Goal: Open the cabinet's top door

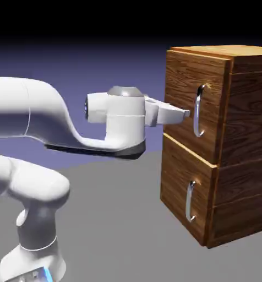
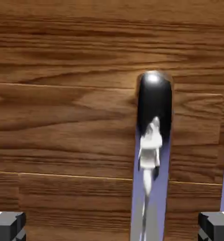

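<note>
The brown wood-grain cabinet (image 1: 249,137) stands at the exterior view's right. Its top door (image 1: 180,77) lies flush with the cabinet front and carries a long vertical silver handle (image 1: 198,110). My gripper (image 1: 183,114) reaches level toward that handle, its tips just short of the bar and open. In the hand view the door's wood (image 2: 62,117) fills the picture. The handle (image 2: 154,108) runs down between the grey fingertips (image 2: 8,226), right of the middle. My gripper (image 2: 112,228) holds nothing.
Below the top door sits the shorter lower panel (image 1: 177,187) with its own small silver handle (image 1: 191,201). The white arm (image 1: 39,115) comes in from the exterior view's left, above the grey table (image 1: 122,220).
</note>
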